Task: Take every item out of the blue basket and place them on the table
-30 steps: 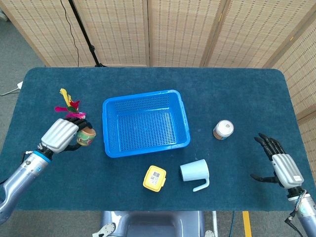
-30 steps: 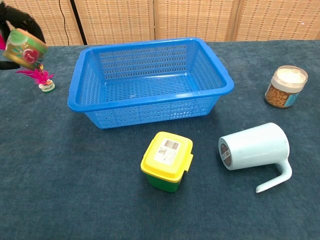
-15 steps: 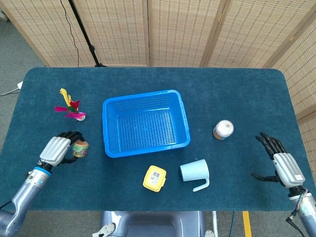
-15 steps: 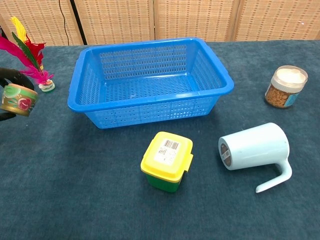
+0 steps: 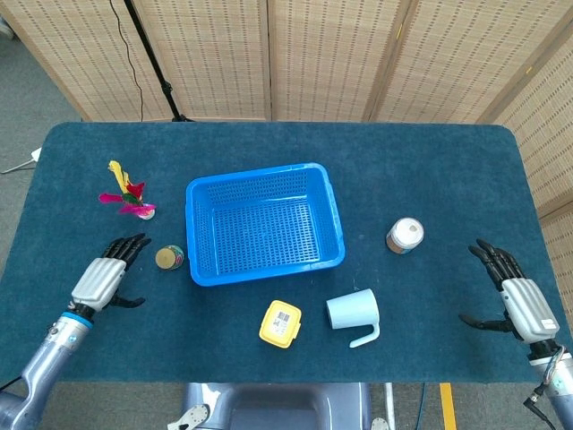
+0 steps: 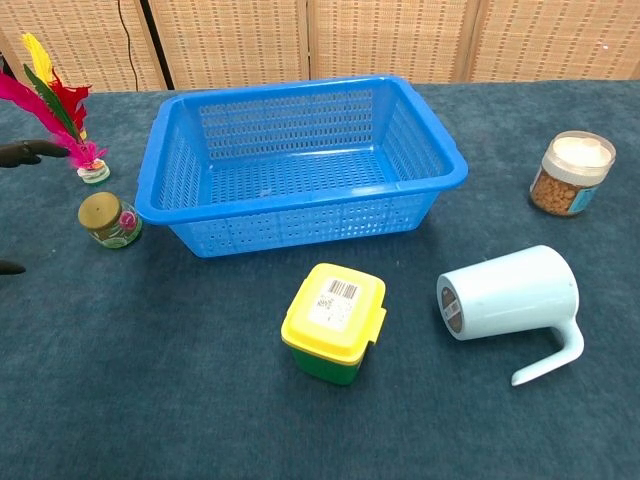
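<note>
The blue basket (image 5: 199,193) (image 6: 443,150) stands mid-table with nothing inside it. A small gold-lidded jar (image 5: 169,257) (image 6: 111,219) lies on its side on the cloth just left of the basket. My left hand (image 5: 106,278) lies a little left of the jar, fingers spread and holding nothing; only its fingertips (image 6: 22,151) show at the chest view's left edge. My right hand (image 5: 517,293) hovers open at the table's right edge, out of the chest view.
A feather shuttlecock (image 5: 130,196) (image 6: 62,110) sits at back left. A yellow-lidded box (image 5: 281,323) (image 6: 336,321) and a pale blue mug (image 5: 354,313) (image 6: 510,297) on its side lie in front of the basket. A brown jar (image 5: 406,236) (image 6: 573,172) stands to the right.
My left hand set the small jar down beside the basket, let go of it and drew back to the left with fingers spread. The right hand barely moved.
</note>
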